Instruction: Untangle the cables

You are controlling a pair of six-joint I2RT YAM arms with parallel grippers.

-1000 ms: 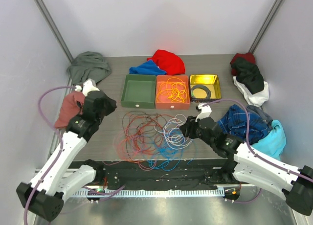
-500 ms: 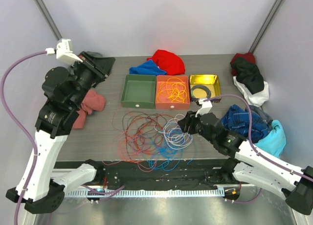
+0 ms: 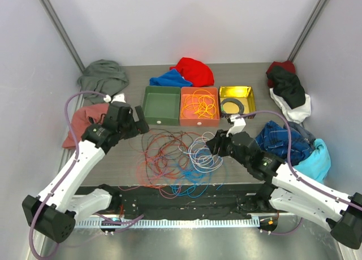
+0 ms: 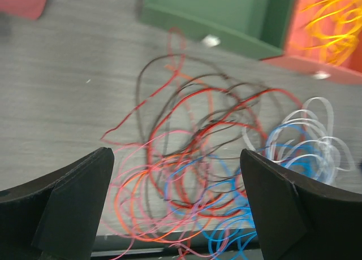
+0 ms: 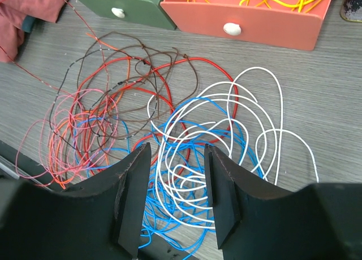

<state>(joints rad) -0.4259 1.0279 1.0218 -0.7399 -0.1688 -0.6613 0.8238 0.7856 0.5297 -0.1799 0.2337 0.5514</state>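
Red, blue and white cables (image 3: 176,155) lie knotted on the tabletop (image 3: 249,73); our left gripper (image 4: 176,175) has just swung back over them and sprung wide open, empty; our right gripper (image 5: 177,158) hangs half open above them, empty too. We think a fresh grab comes next.

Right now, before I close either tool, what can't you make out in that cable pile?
- Top view: the right tool covers the white cable's right edge; strands under it are hidden.
- Left wrist view: motion blur smears the red and brown cables; which crosses over which is unreadable.
- Both wrist views: the frame bottom and the tool fingers cut off the pile's near loops; cable ends there are unseen.
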